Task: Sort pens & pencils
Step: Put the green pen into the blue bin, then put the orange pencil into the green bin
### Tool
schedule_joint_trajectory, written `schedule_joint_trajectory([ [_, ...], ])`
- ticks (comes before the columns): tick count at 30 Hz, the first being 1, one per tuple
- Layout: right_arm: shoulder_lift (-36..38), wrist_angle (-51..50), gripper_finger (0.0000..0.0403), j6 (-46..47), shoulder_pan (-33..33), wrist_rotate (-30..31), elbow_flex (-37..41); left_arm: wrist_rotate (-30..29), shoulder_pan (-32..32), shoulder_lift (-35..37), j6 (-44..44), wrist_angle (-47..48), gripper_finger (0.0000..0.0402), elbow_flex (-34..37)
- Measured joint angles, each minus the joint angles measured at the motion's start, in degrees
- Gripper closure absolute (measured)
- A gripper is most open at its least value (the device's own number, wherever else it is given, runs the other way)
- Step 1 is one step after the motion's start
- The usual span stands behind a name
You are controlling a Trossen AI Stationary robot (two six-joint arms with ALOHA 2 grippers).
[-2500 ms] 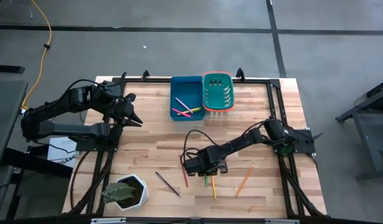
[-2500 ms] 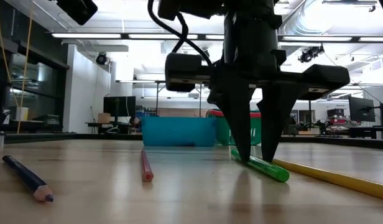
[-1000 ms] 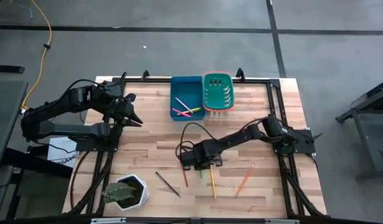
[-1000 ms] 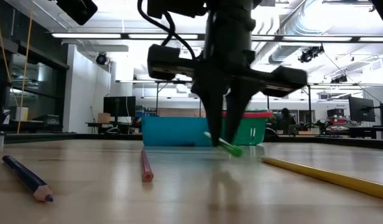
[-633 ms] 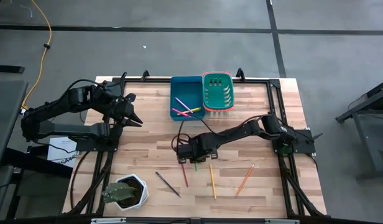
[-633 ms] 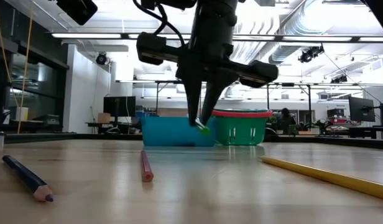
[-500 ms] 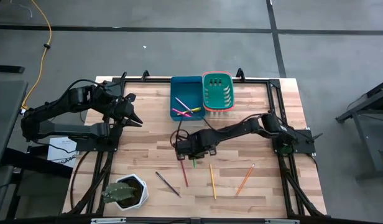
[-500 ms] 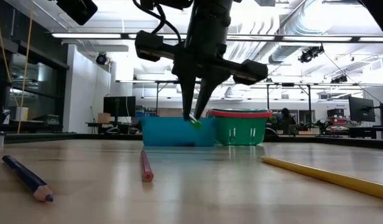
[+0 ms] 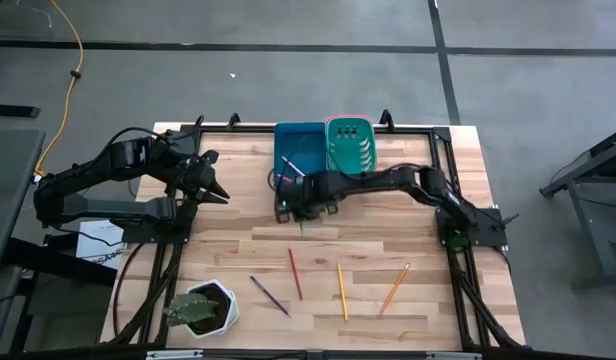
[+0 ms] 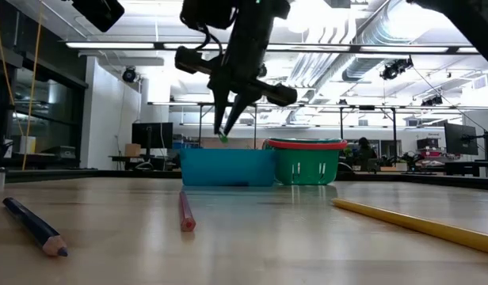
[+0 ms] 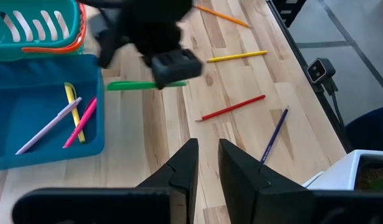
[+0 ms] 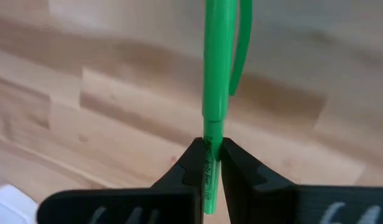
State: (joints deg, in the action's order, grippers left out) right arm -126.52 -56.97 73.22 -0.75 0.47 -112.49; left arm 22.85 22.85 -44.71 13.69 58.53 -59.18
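- Right pincer [image 12: 210, 163] clamps tight on the green pen [image 12: 216, 74], carried clear of the bench [image 9: 238, 250] right beside the blue bin [image 9: 288, 145], likely for a drop among the pens there
- Left pincer [image 11: 206, 163] waits at its own side, fingers a little apart, empty
- Red pencil [image 9: 295, 274], yellow pencil [image 9: 342, 291] and orange pencil [image 9: 393, 288] lie unsorted on the bench

Wooden table [image 9: 238, 245], blue bin [image 9: 294, 143], green basket [image 9: 356, 150], four loose pencils [image 9: 295, 273], white planter [image 9: 210, 308]
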Motion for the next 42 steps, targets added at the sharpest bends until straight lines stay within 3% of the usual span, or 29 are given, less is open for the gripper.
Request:
schedule_joint_trajectory([
  [13, 0.00, 0.15, 0.0386, -12.79, -12.78, -0.72, -6.34, 0.00, 0.01, 0.00, -0.02, -0.04, 0.0351, 0.00],
  [27, 0.00, 3.63, 0.0384, -19.51, -21.10, -7.68, -6.73, -2.34, 0.02, 0.00, -0.02, -0.10, 0.0350, 0.00],
  [37, 0.00, 6.27, 0.0291, -22.27, -22.51, -10.04, -6.73, -2.67, 0.02, -0.07, 0.50, -0.14, 0.0350, 0.02],
  [42, 0.00, 7.20, 0.0276, -23.76, -21.42, -10.21, -6.73, -2.42, 0.00, -0.07, 0.51, -0.12, 0.0350, 0.00],
])
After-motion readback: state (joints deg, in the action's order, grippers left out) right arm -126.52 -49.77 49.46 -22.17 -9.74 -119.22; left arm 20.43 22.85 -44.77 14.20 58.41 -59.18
